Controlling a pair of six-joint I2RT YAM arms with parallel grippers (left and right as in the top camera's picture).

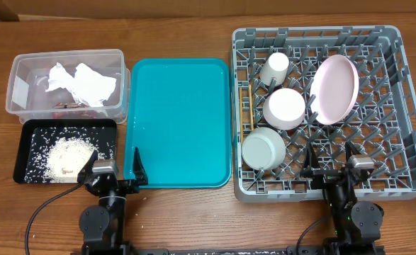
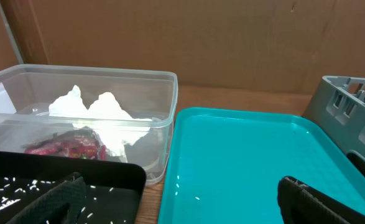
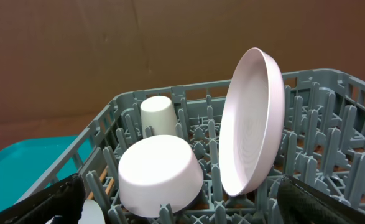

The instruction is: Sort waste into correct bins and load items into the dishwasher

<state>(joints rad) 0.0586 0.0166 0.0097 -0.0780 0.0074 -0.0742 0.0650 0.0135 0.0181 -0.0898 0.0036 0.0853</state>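
Dishes point(image 1: 285, 108) stand in the grey rack point(image 1: 406, 106) right of the teal tray point(image 1: 179, 120), chopsticks point(image 1: 249, 106) lengthwise along the wall nearest it. Napkins point(image 1: 80, 81) and wrapper point(image 2: 67, 148) lie in the clear tub point(image 1: 66, 53), rice point(image 1: 69, 154) in the black tray point(image 1: 21, 163), in front of it. Left gripper point(image 2: 182, 208) and right gripper point(image 3: 182, 208) hang spread, empty; seemingly nothing remains.

The place reads as a robotics lab bench staged like a kitchen clean-up corner rather than a home kitchen. Two small robot arms, the left arm point(image 1: 101, 216) and the right arm point(image 1: 355, 212), are fixed at the near edge of a bare wooden counter point(image 1: 193, 212), and a black cable point(image 1: 52, 202) trails off from one of them. Plain brown cardboard point(image 2: 201, 43) stands behind as a backdrop. The kitchen side is only loose props set on the wood — a grey rack point(image 1: 413, 106) holding dishes, a teal tray point(image 1: 179, 106), and a clear tub point(image 2: 95, 72).
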